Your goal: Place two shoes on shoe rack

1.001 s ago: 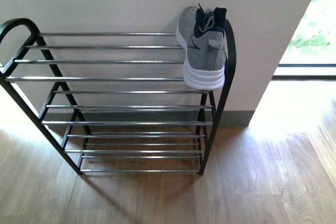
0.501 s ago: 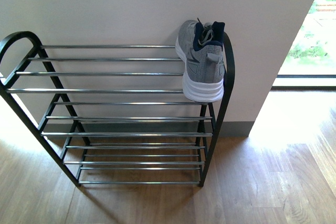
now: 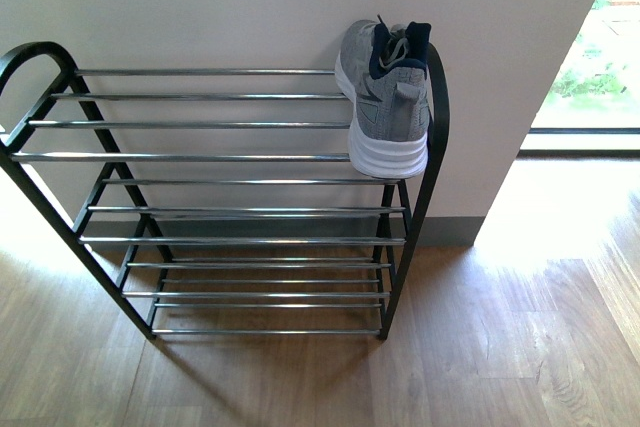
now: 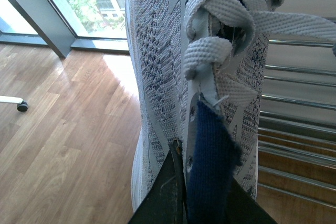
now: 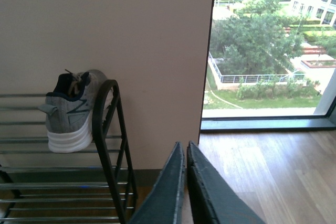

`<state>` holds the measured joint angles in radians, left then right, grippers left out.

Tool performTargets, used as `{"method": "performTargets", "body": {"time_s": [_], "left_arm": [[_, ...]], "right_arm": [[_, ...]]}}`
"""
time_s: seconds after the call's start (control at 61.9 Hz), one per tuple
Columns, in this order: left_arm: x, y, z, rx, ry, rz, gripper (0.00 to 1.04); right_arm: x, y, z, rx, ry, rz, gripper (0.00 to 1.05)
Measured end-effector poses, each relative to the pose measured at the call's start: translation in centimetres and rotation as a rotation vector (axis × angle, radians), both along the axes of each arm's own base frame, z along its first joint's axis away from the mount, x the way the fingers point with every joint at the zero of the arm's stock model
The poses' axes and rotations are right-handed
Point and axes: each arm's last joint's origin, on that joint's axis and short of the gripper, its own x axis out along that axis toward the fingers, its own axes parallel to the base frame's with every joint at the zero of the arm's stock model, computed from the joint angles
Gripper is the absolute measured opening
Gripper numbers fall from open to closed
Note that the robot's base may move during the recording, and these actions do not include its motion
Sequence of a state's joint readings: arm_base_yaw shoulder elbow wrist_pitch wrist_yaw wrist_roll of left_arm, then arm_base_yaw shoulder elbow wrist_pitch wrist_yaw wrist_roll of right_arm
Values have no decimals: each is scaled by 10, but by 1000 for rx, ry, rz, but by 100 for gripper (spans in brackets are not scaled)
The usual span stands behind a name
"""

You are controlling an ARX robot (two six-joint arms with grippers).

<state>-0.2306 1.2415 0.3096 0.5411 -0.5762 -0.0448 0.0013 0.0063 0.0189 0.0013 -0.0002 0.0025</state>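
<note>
Rack (image 3: 240,157) higher, sneaker (image 4: 157,77) in left tool (image 4: 202,187)

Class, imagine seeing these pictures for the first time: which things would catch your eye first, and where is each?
A grey sneaker stands heel outward at the right end of the top tier of the shoe rack, against the wall. In the left wrist view a second sneaker fills the picture, the left pincer shut on its navy tongue. The right pincer is shut on nothing, with a bright window beyond it.
</note>
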Motion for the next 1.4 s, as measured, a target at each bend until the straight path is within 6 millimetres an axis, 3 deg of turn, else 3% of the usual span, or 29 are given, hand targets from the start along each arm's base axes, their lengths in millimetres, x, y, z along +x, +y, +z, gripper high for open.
{"method": "performTargets", "body": {"time_s": [0.549,0.694,0.888,1.017,1.147,1.276,1.405], "left_arm": [[0,-1,0,-18,-2,-7,2],[22,-20,9,-222,23,-42,2],[109,-77,41,-549,10,-103,2],[153,-120,29,-625,157,-146,2],[180,-156,16,-582,291,-144,2],[202,-165,33,-546,328,-166,2],[210,-153,33,-536,353,-151,2]], "right_arm": [[0,0,0,0,0,-4,96],[0,0,0,0,0,-4,96],[0,0,0,0,0,-3,96],[0,0,0,0,0,-3,96],[0,0,0,0,0,-3,96],[0,0,0,0,0,-2,96],[0,0,0,0,0,-2,96]]}}
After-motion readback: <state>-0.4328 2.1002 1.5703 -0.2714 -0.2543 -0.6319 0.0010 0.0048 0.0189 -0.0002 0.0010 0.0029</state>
